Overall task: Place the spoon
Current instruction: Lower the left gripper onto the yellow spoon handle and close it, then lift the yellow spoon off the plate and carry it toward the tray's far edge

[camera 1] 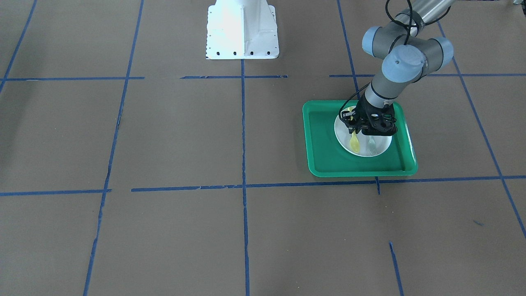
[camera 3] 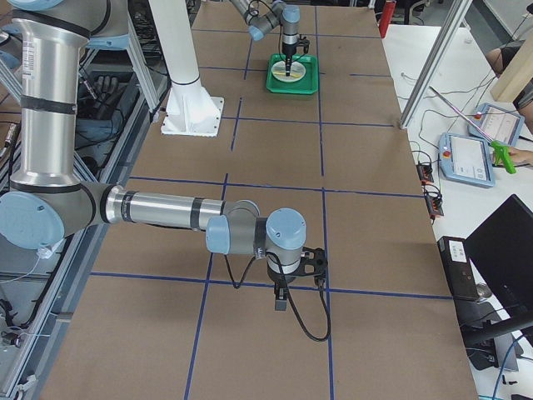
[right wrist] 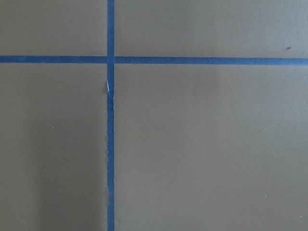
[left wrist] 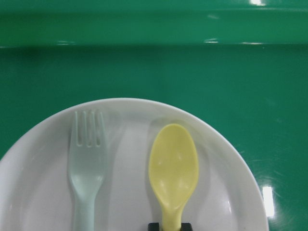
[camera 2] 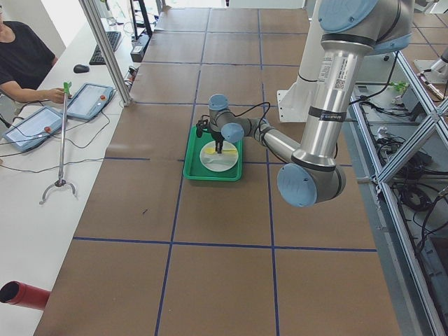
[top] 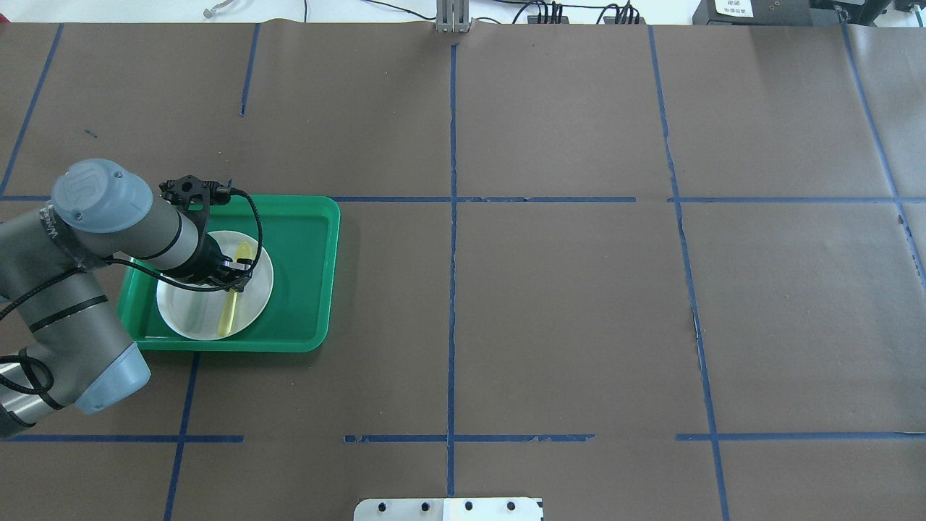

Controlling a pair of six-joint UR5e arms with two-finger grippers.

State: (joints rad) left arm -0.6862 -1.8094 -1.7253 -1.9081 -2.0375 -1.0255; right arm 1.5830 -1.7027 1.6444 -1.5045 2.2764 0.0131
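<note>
The yellow spoon lies on the white plate inside the green tray, next to a pale grey-green fork. My left gripper is down over the plate, its fingertips closed on the spoon's handle just behind the bowl. The overhead view shows the same: the left gripper is across the spoon on the plate. My right gripper shows only in the exterior right view, low over bare table far from the tray, and I cannot tell its state.
The green tray sits on the brown paper table cover on my left side, with blue tape grid lines all around. The robot's white base stands at the table's edge. The right wrist view shows only paper and tape.
</note>
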